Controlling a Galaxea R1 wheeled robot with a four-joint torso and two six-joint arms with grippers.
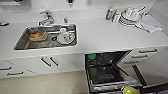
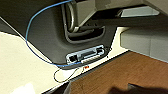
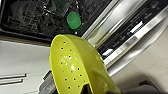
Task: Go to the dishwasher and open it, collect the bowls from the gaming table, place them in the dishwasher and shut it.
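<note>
Right hand [image 3: 86,88] grips yellow-green bowl [image 3: 75,67] by its rim, just above open dishwasher [image 1: 110,72] door; left hand's state: cannot tell.

One open dishwasher [image 1: 110,72]; one yellow-green perforated bowl [image 3: 75,67]; two green items in the racks [image 1: 91,56]; one sink [image 1: 22,42]; one tap [image 1: 47,17]; one stack of white dishes [image 1: 130,16]; one worktop [image 1: 105,35].

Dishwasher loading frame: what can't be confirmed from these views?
- Right gripper jaws: in the right wrist view one fingertip shows inside the yellow-green bowl's rim, gripping it; the other can't be seen.
- Same bowl in the head view: cut by the lower edge.
- Dishwasher rack contents: dark and blurred, apart from a green item.
</note>
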